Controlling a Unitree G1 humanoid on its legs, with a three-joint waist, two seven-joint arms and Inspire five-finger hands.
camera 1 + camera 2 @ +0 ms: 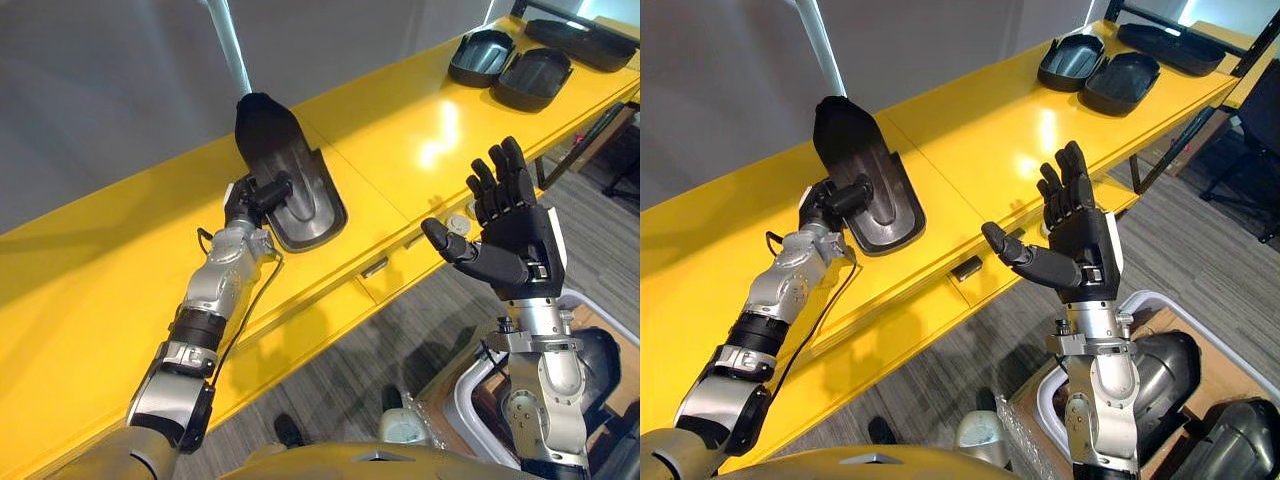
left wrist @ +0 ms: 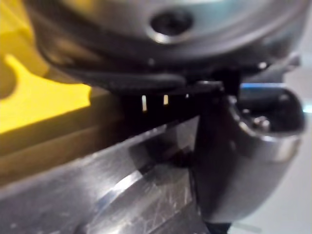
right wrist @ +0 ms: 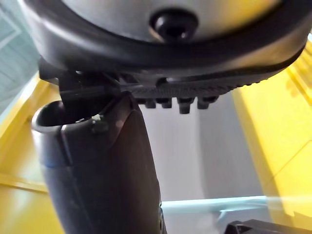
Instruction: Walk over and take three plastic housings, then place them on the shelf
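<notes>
- Left eye view: left hand (image 1: pixel 252 196) pinches the left long side of a dark plastic housing (image 1: pixel 300 160), thumb on top. The housing lies lengthwise on the yellow shelf (image 1: pixel 420 110), running from the back edge towards the front edge. I cannot tell whether it is fully set down.
- Three more housings (image 1: pixel 510 68) sit close together at the shelf's far right corner.
- Right eye view: right hand (image 1: pixel 1075 245) is raised off the front edge, palm inward, fingers straight and spread, and it holds nothing.
- Left wrist view: the housing's scuffed grey face lies close under the thumb (image 2: pixel 234 170), so the hold is confirmed.
- Right wrist view: there is nothing between the thumb and the fingers, and the shelf lies beyond.
- Step, judged: placing a housing on the shelf.
- Next move, judged: settle the housing flat, loosen the thumb, then draw the hand back over the front edge without dragging it.
</notes>
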